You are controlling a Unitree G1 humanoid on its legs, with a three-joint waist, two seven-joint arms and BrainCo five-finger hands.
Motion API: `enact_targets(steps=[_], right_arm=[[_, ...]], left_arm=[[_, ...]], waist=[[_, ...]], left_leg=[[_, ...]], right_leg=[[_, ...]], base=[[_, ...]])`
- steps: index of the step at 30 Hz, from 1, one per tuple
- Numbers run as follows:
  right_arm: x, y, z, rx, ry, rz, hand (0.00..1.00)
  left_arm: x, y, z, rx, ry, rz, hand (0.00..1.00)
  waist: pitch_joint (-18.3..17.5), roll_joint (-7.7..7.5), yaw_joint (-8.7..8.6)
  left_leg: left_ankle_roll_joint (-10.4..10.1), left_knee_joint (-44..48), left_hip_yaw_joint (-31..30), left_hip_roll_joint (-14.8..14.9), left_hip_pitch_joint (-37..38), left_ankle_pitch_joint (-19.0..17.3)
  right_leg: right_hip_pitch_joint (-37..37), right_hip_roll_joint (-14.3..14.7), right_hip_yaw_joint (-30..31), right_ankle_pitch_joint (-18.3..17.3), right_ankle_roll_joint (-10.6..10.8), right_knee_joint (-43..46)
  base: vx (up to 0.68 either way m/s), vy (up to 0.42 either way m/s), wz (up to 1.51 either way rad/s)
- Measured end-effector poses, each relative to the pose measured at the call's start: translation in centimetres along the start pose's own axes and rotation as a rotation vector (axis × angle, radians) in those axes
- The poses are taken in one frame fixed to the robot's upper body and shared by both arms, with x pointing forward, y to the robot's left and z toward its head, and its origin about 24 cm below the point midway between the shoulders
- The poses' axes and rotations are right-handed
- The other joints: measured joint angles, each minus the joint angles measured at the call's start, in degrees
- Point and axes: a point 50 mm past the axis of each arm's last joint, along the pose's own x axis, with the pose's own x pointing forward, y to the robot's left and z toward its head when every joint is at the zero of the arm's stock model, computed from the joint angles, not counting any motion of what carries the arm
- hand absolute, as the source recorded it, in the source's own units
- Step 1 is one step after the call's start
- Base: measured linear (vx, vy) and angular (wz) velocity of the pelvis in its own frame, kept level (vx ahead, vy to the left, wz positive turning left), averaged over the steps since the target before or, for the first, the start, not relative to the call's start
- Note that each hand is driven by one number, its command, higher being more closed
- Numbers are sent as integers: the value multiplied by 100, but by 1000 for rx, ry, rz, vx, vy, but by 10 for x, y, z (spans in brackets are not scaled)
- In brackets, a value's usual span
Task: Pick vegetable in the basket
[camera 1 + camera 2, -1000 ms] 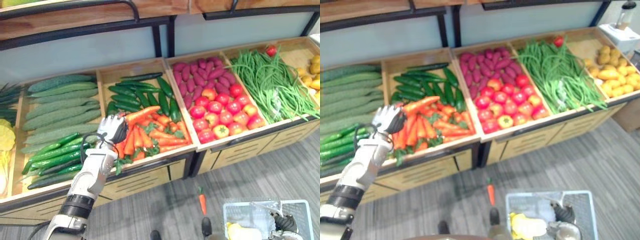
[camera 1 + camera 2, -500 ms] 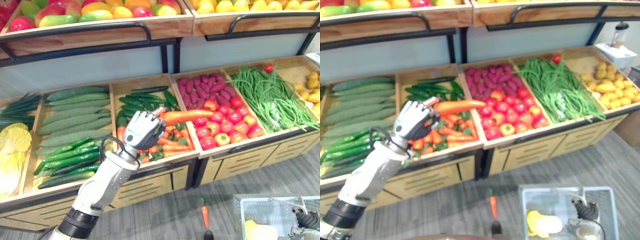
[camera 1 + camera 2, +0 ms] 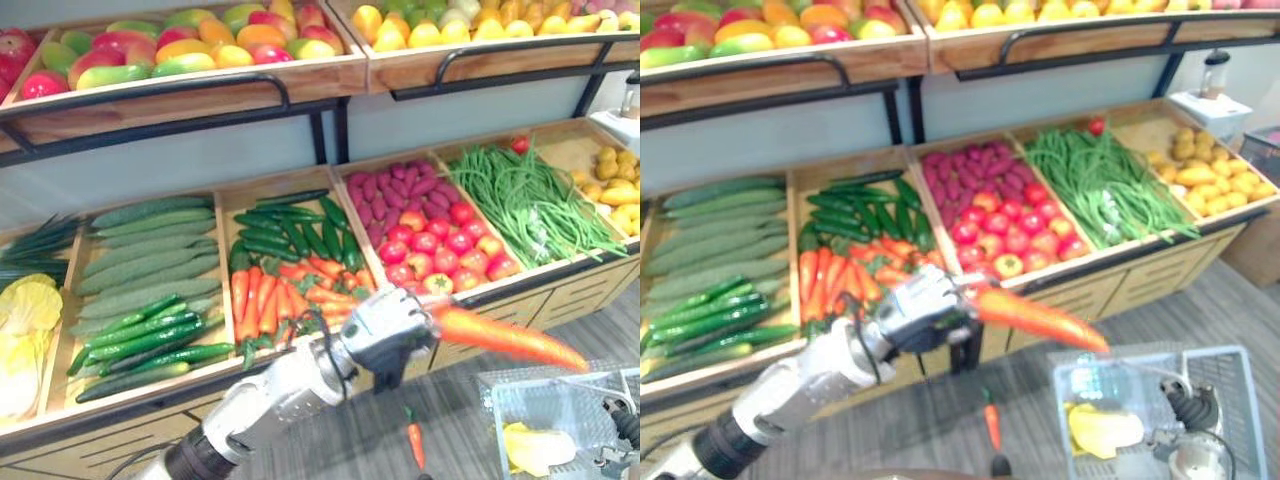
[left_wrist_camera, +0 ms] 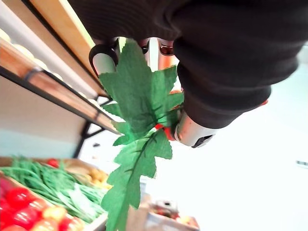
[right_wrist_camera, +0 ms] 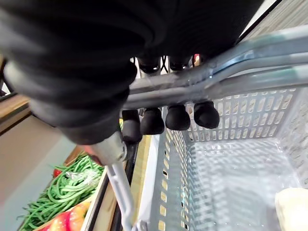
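Fingers of the left hand (image 3: 392, 320) clamp the leafy end of the carrot (image 3: 505, 338), its blurred tip seemingly just over the shopping basket (image 3: 545, 410)'s far rim, while the right hand (image 5: 166, 118)'s fingers curl round the handle (image 5: 226, 65), so best carry it over the middle before releasing.

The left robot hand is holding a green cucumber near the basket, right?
Not quite. The left robot hand holds an orange carrot, not a green cucumber, near the basket. The left eye view shows it.
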Motion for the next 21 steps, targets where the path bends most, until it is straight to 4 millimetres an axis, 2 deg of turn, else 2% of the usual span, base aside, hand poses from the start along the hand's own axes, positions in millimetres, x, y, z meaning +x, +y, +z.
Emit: enact_targets(steps=[3, 5, 8, 11, 17, 21], right_arm=[[0, 7, 6, -11, -28, 46, 100], [-1, 13, 9, -21, -44, 82, 100], [-5, 19, 13, -35, -68, 123, 100], [-8, 21, 14, -40, -79, 135, 100], [-17, 30, 20, -18, -114, 185, 100], [-26, 32, 26, -10, -153, 250, 100]], left_arm=[[12, -25, 6, -69, -52, -98, 100], [19, -48, 9, -135, -50, -175, 100], [30, -74, 12, -186, -55, -254, 100], [44, -96, 12, -191, -54, -331, 100], [53, -130, 4, -141, 19, -448, 100], [53, -147, 3, -98, 30, -526, 100]], waist=[[0, 0, -46], [1, -1, -183], [1, -1, -296], [4, -3, -330], [8, -6, -593], [12, -13, -642]], left_leg=[[-3, -1, 84, -2, 40, -28], [-6, -1, 110, -1, 73, -50], [-3, -1, 196, -8, 90, -85], [-11, -1, 290, -15, 114, -122], [-44, 0, 467, 16, 181, -211], [-87, 2, 569, 51, 194, -261]], right_leg=[[-6, -5, 75, -16, 8, 2], [-16, 2, 101, -72, 15, 60], [-66, 5, 182, -98, 17, 109], [-111, 13, 274, -95, 14, 141], [-164, 71, 417, -136, 5, 202], [-206, 121, 504, -149, -15, 203]], base=[[16, 3, -13], [23, -17, -5], [20, -9, -11], [23, -5, -19], [26, -20, -15], [29, -35, -12]])
